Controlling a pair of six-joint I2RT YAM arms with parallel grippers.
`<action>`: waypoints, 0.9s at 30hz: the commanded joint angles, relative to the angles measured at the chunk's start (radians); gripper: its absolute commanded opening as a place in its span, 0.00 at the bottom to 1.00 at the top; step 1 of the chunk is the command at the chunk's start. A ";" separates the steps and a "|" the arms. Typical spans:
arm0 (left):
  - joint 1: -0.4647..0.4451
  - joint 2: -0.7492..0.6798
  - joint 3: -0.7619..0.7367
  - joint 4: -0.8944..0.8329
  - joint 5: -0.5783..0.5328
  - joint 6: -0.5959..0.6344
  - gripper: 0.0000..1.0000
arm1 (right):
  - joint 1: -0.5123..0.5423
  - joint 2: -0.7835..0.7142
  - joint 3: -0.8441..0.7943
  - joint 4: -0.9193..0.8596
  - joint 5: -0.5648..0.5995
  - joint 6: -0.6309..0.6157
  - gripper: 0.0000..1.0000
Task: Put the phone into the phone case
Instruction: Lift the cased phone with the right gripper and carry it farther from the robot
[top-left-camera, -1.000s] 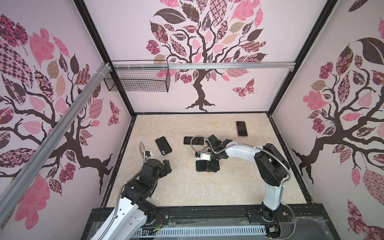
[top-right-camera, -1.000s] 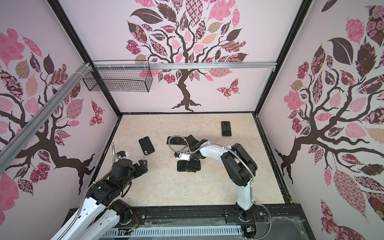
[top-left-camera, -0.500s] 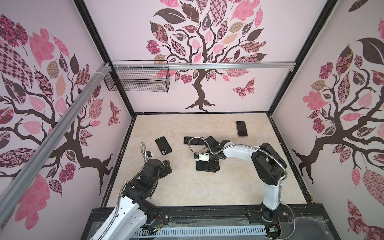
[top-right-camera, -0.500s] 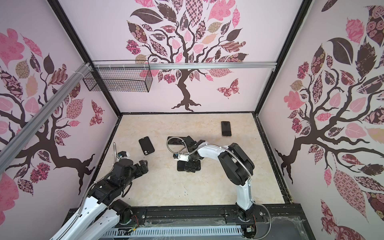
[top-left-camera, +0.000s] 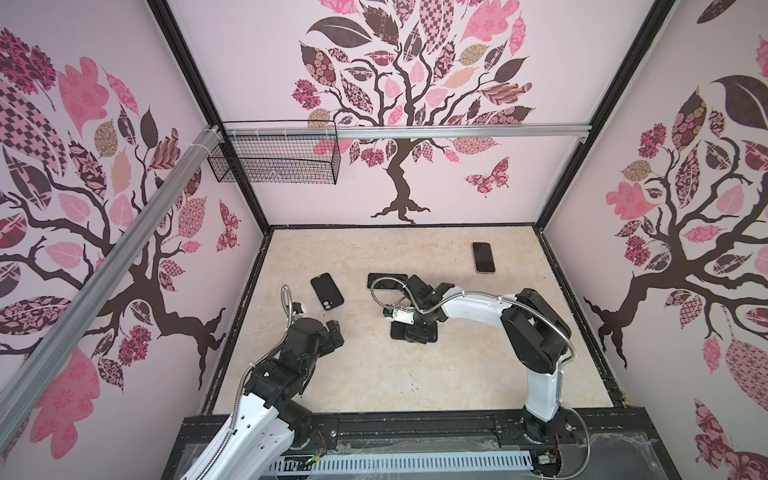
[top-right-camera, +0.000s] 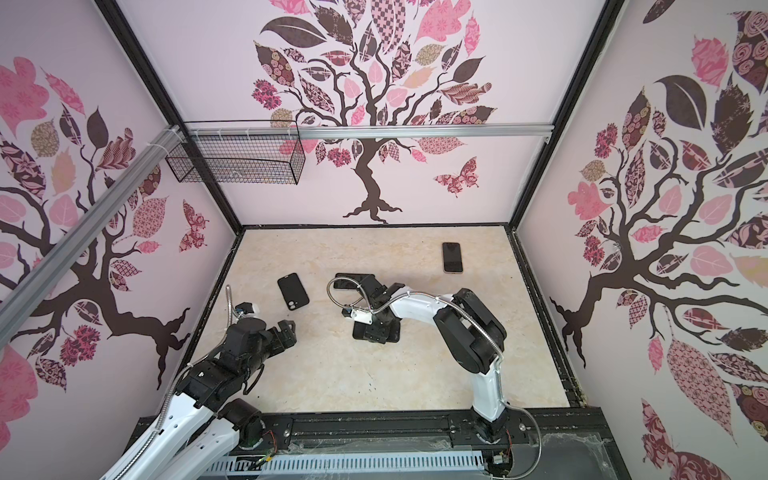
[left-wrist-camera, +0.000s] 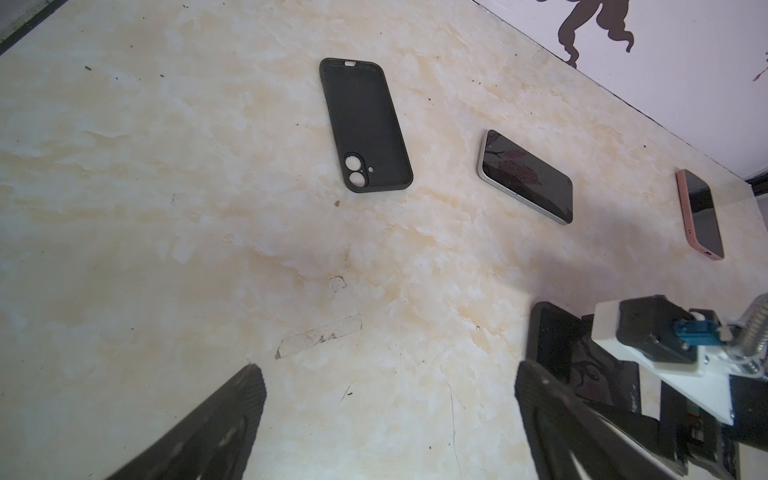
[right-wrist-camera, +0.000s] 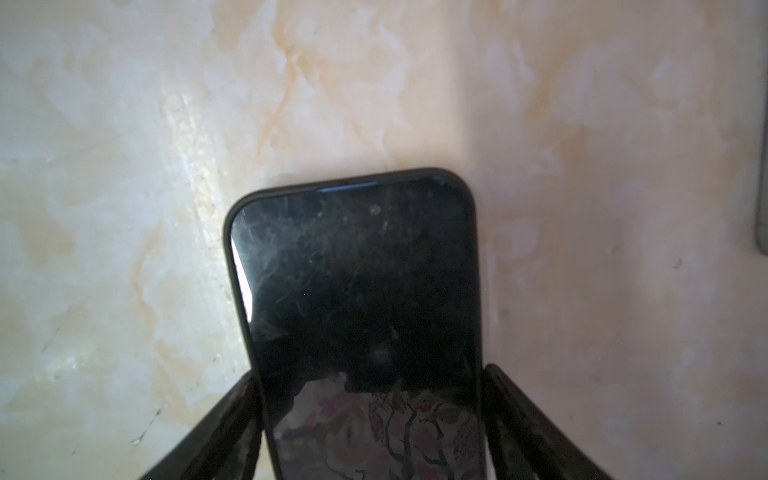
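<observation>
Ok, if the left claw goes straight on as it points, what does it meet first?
The left claw would probably meet bare table first, short of the empty case; depth is unclear.

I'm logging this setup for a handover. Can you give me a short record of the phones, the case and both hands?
right hand: astride the black phone, one finger along each long side; grip unclear
black phone: flat, screen up
left hand: open, above the table, holding nothing
empty case: black, flat, nothing in it, untouched
silver-edged phone: screen up, lying free
pink-edged phone: screen up, lying free, nearest the back wall
</observation>
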 joint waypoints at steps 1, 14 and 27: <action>0.004 -0.011 -0.018 0.014 -0.011 0.012 0.97 | 0.004 0.087 -0.034 0.012 0.071 0.057 0.71; 0.005 -0.011 -0.022 0.024 0.005 0.015 0.97 | -0.076 0.032 0.028 0.020 0.054 0.401 0.48; 0.004 0.008 -0.011 0.031 0.027 0.024 0.97 | -0.228 -0.106 -0.049 0.152 0.029 0.634 0.27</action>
